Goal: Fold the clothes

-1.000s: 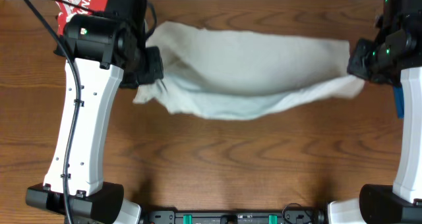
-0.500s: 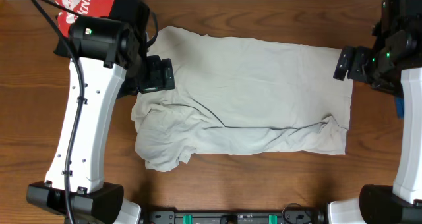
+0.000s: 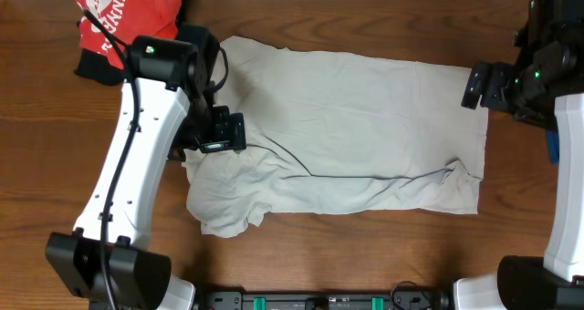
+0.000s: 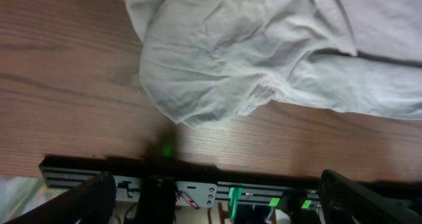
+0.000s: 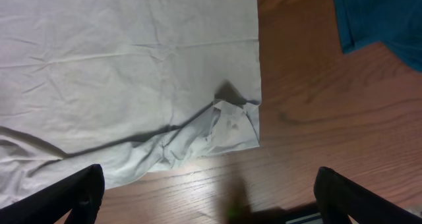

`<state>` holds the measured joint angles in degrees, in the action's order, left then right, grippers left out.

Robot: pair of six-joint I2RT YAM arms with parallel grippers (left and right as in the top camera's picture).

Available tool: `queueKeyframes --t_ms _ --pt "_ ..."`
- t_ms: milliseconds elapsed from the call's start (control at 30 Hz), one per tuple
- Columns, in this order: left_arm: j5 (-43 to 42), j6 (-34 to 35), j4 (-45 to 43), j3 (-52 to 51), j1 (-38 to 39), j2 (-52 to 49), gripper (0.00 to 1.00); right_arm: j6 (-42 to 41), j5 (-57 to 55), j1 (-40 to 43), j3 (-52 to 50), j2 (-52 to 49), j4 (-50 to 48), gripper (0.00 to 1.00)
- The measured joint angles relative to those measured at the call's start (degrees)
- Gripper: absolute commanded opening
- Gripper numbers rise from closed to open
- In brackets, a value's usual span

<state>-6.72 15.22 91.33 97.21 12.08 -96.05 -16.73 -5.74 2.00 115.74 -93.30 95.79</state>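
Beige shirt (image 3: 356, 128) now lies spread on the wooden table (image 3: 365, 255), let go by both arms. The left gripper (image 3: 222, 133) and right gripper (image 3: 476, 86) stand apart, empty, at its ends — laid out, folding likely starts next.

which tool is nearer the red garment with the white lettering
Left. The left tool is over the shirt's edge, a little below and right of the red garment; the right tool is at the shirt's opposite edge.

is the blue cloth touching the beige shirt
No, a strip of bare table separates the blue cloth from the shirt.
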Motion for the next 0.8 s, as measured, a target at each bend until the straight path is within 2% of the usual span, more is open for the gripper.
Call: queueKeyframes --t_ms 333,567,800 --pt "-0.4 1.1 -0.2 -2.5 0.0 0.6 0.98 0.4 0.0 0.0 0.0 0.0 1.2 0.99" --pt "-0.8 3.9 -4.5 -15.0 0.0 9.1 0.98 0.5 0.0 0.0 -0.1 0.0 1.3 0.99" --pt "-5.2 6.2 -12.9 -28.1 0.0 20.4 0.98 0.4 0.0 0.0 -0.1 0.0 0.2 0.99"
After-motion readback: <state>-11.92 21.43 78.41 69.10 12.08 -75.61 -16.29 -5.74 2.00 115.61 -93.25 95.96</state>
